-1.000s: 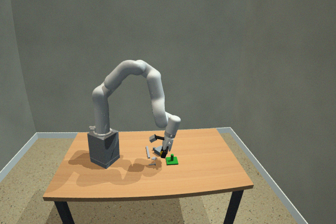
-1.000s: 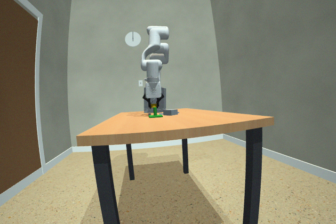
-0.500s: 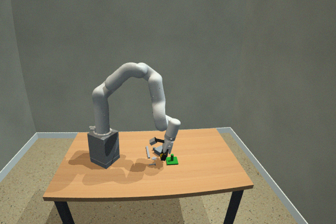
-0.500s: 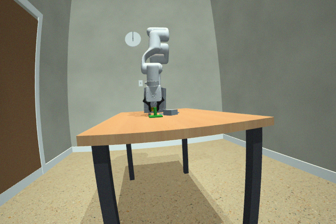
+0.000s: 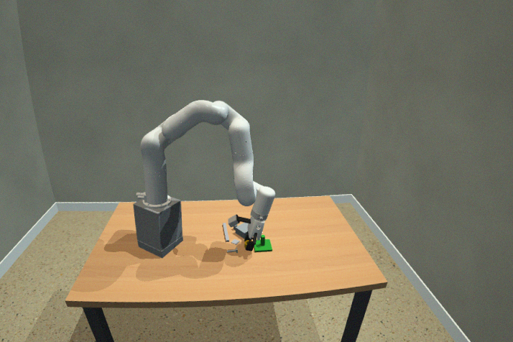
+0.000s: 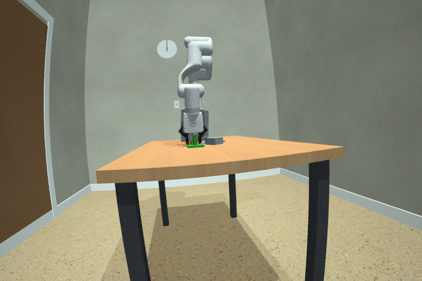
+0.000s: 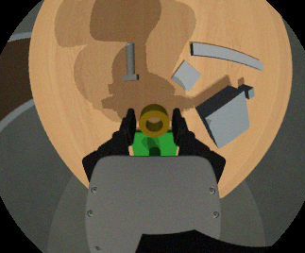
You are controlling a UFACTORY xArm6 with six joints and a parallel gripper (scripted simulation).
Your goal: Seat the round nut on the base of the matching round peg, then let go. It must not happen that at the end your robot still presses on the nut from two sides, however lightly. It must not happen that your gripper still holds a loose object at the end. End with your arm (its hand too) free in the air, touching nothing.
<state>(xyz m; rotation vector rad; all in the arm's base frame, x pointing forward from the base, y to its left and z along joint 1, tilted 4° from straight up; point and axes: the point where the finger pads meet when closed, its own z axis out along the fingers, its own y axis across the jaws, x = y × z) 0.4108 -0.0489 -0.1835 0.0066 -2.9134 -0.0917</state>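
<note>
The round nut (image 6: 191,142) (image 7: 154,127), a dark yellow ring, is low, beside the green base plate (image 5: 267,248) (image 6: 201,145) (image 7: 167,145) on the robot's side. It is not around the round green peg (image 5: 262,240) (image 6: 194,139) (image 7: 154,151), which stands upright on the plate. In the wrist view the peg is partly hidden by the gripper body. My gripper (image 5: 249,246) (image 6: 193,142) (image 7: 153,115) is open, with its fingers on both sides of the nut and a narrow gap at each side. Whether the nut touches the table or leans is unclear.
On the robot's side of the plate lie a grey bolt-like piece (image 5: 233,251) (image 7: 130,61), a small grey block (image 5: 235,241) (image 7: 187,75) and a long grey bar (image 5: 225,232) (image 7: 227,55). A larger grey block (image 6: 214,140) (image 7: 229,120) lies close beside the gripper.
</note>
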